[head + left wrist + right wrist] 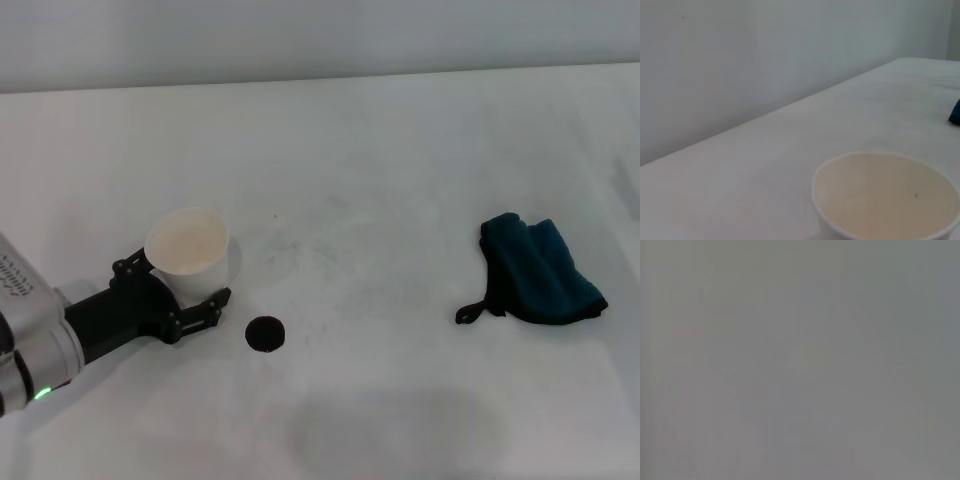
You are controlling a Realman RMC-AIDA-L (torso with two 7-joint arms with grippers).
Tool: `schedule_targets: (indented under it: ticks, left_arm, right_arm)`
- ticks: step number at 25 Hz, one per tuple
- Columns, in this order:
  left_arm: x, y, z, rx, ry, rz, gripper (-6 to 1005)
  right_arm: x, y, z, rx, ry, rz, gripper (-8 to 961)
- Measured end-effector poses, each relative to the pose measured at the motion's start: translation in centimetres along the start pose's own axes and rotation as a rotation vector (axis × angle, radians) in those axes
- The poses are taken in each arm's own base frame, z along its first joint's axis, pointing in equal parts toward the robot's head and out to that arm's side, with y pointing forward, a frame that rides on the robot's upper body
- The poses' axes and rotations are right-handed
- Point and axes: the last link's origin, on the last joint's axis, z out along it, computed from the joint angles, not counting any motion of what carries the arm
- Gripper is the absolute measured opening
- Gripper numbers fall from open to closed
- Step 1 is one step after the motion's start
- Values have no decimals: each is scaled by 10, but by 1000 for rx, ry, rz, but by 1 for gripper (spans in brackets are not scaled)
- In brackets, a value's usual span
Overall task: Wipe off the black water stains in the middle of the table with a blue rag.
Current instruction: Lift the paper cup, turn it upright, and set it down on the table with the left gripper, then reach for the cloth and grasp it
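Observation:
The black water stain point(265, 334) is a small round black spot on the white table point(380, 400), left of the middle. The blue rag point(540, 272) lies crumpled at the right, its black loop tag toward the stain; an edge of it shows in the left wrist view point(955, 112). My left gripper point(175, 283) stands just left of the stain, its black fingers point(208, 305) open around the base of an upright white paper cup point(188, 250). The cup's open mouth sits at the lower right of the left wrist view point(885, 195). My right gripper is out of view; the right wrist view shows only flat grey.
The table's far edge meets a pale wall point(320, 40). Faint grey smudges point(330, 260) mark the tabletop between the cup and the rag.

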Motion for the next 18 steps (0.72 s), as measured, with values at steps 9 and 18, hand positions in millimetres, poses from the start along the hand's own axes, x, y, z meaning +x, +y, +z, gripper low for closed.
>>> schedule_targets:
  ticks: [9, 18]
  left_arm:
    - [-8, 6, -11, 3, 19, 10, 882]
    - [-18, 8, -46, 86, 125, -37, 879]
  right_arm:
    - [-1, 1, 3, -4, -5, 0, 868]
    - [-1, 1, 3, -3, -3, -3, 868]
